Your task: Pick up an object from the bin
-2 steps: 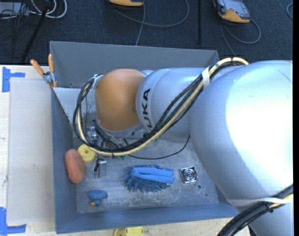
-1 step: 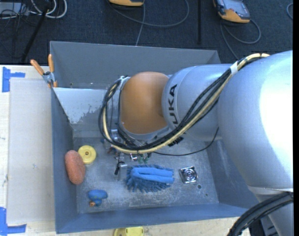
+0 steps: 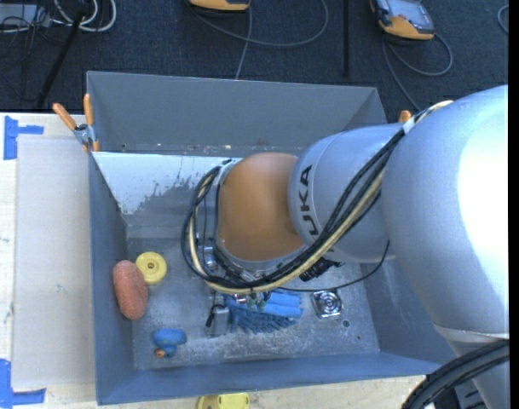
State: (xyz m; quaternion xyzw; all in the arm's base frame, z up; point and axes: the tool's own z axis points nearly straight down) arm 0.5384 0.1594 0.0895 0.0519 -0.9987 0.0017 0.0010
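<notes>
Gripper sits low over the floor of the bin, largely hidden by the arm's orange wrist cover and cables; whether the jaws are spread or pressed together cannot be told. A blue bristled thing, possibly a brush, lies just beside the jaws on the view's right; a small metal part lies beyond it. Well apart on the jaws' other side: yellow ring; reddish-brown oblong; small blue piece, nearer the front wall.

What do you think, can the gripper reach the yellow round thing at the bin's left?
Probably yes: the yellow round thing lies uncovered on the bin floor, left of the gripper. Only the reddish-brown oblong thing beside it crowds one side.
</notes>
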